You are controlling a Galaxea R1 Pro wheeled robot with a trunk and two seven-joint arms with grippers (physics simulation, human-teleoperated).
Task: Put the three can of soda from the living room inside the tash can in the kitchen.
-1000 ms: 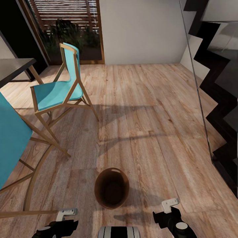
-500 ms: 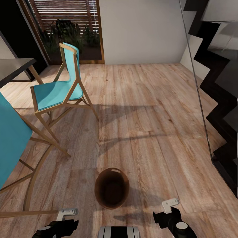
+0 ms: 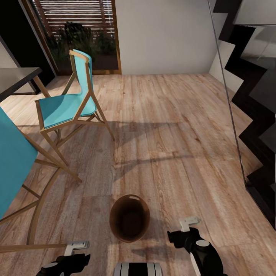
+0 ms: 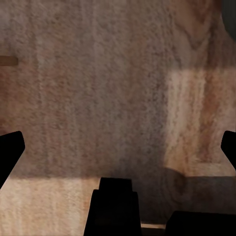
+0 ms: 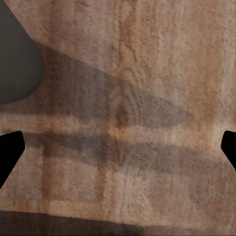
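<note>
- Head view: bin upright on wood floor, straight ahead of the base, dark inside, nothing visible in it. Right gripper low and just beside the bin's right side; left gripper low at the near edge, further off to the bin's left. Finger spread not readable from this angle. No soda cans anywhere. Two teal chairs to the left, black zigzag stair edge to the right.
- Left wrist view: fingers at opposite picture edges, so spread wide, bare floor between, nothing pinched.
- Right wrist view: fingers likewise wide apart, nothing held; dark curved shape at one corner, probably the bin wall, not certain.
- Risk: both grippers bare and bin looks empty, so likely no can delivered yet. Judged hazard: right arm this close to the rim could knock or tip the light bin when moving or when the base turns. Near chair legs also tight for turning left.
</note>
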